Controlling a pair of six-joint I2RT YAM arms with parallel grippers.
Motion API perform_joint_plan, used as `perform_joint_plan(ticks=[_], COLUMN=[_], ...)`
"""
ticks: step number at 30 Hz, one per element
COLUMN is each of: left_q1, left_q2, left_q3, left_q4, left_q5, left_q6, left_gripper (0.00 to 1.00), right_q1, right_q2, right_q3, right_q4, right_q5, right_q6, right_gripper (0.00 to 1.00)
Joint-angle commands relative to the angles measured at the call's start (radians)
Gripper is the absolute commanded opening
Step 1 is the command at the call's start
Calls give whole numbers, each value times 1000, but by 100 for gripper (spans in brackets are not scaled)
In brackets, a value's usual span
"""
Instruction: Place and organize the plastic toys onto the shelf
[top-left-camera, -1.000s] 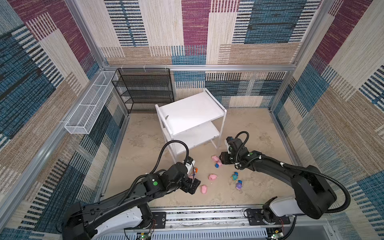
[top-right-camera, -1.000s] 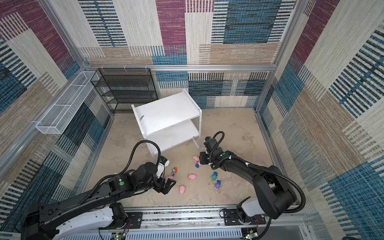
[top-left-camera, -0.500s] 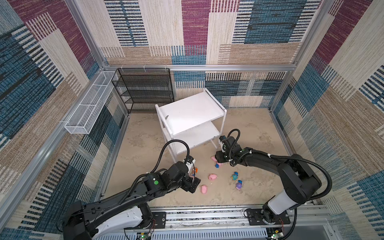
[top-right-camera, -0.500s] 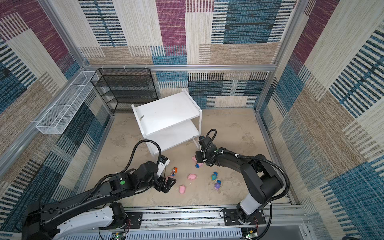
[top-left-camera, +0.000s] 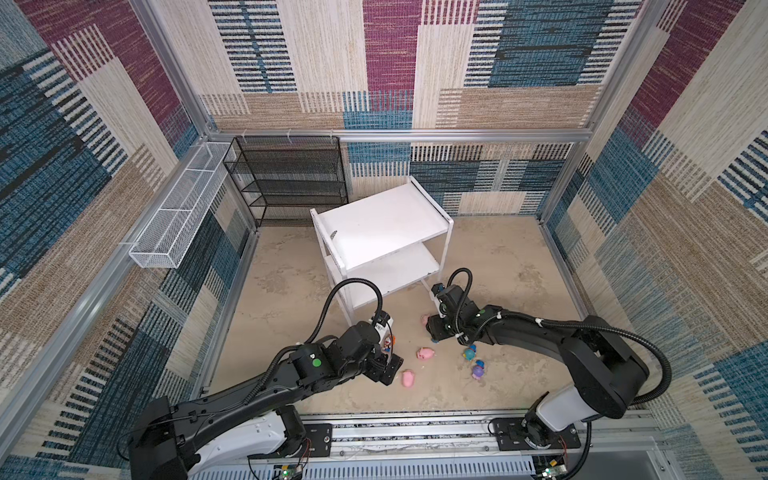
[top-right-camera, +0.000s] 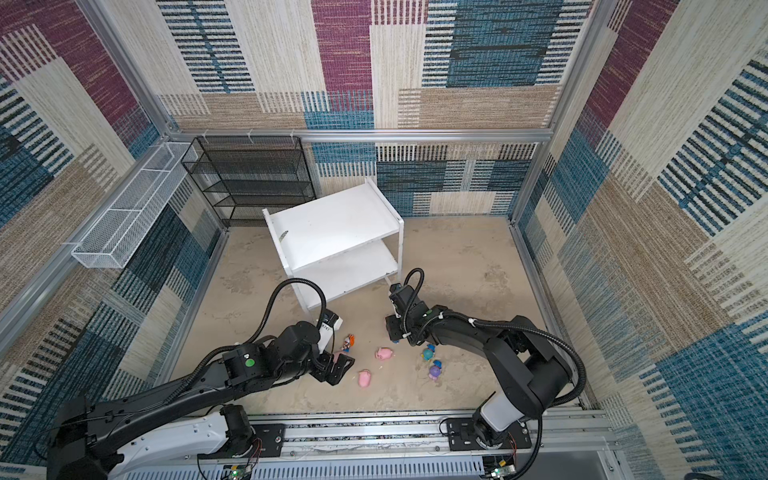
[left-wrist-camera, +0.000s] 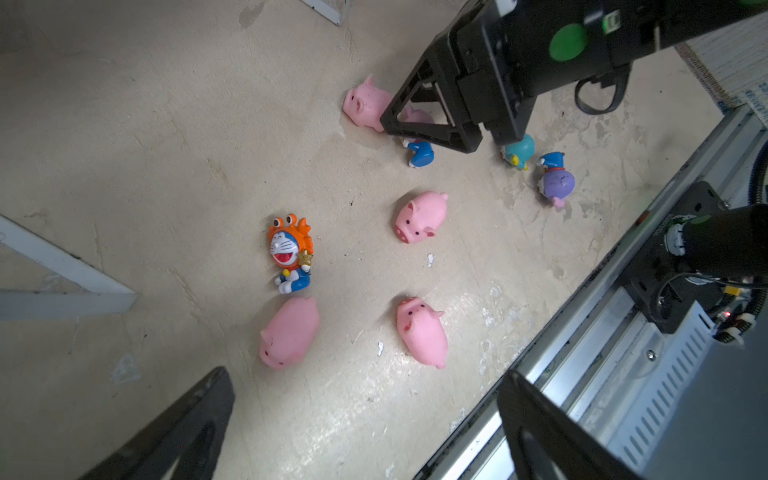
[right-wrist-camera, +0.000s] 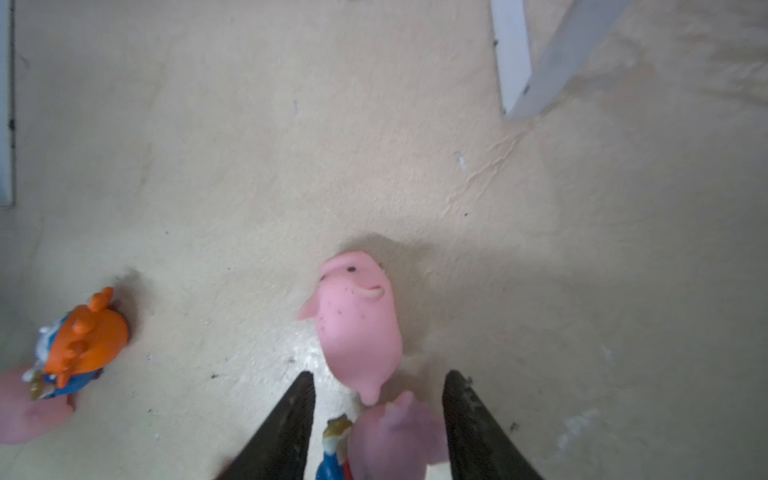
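All the plastic toys lie on the beige floor in front of the white shelf (top-left-camera: 382, 220) (top-right-camera: 332, 224), whose two boards are bare. My right gripper (right-wrist-camera: 379, 376) (top-left-camera: 434, 330) is down at the floor and open, its fingers on either side of the pink-hooded figurine (right-wrist-camera: 395, 440) (left-wrist-camera: 420, 153). A pig (right-wrist-camera: 357, 324) (left-wrist-camera: 368, 104) lies just past the fingertips. My left gripper (left-wrist-camera: 365, 376) (top-left-camera: 386, 370) hovers wide open and holds nothing. Beyond its fingertips lie two pigs (left-wrist-camera: 291, 332) (left-wrist-camera: 422, 332), the orange-hooded figurine (left-wrist-camera: 289, 249) and another pig (left-wrist-camera: 420, 216). The teal-hooded (left-wrist-camera: 519, 151) and purple-hooded (left-wrist-camera: 557, 183) figurines lie beside the right arm.
A black wire-mesh rack (top-left-camera: 291, 178) stands against the back wall and a long white wire basket (top-left-camera: 178, 212) hangs on the left wall. The shelf's front legs (right-wrist-camera: 515, 62) stand close to the toys. The metal base rail (top-left-camera: 415, 432) runs along the front.
My right gripper has moved left and down until its fingers stand on either side of the pink-hooded figurine. The toys and the left arm have hardly moved.
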Motion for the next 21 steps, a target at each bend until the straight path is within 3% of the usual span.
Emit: perform_joint_plan(ticks=[1, 14, 21], left_q1=[1, 1, 0], left_q2=[-8, -23, -31], left_q3=[2, 3, 0], left_q4=[15, 1, 9], left_q5=[-5, -7, -5], left_q6=[24, 22, 26], left_gripper=[99, 99, 99], right_q1=[-2, -68, -50], right_q2=[-46, -18, -47], right_q3=[11, 50, -17], right_q4=[-8, -29, -9], right_q5=[35, 44, -21], right_q6=[4, -33, -7], right_gripper=[54, 55, 57])
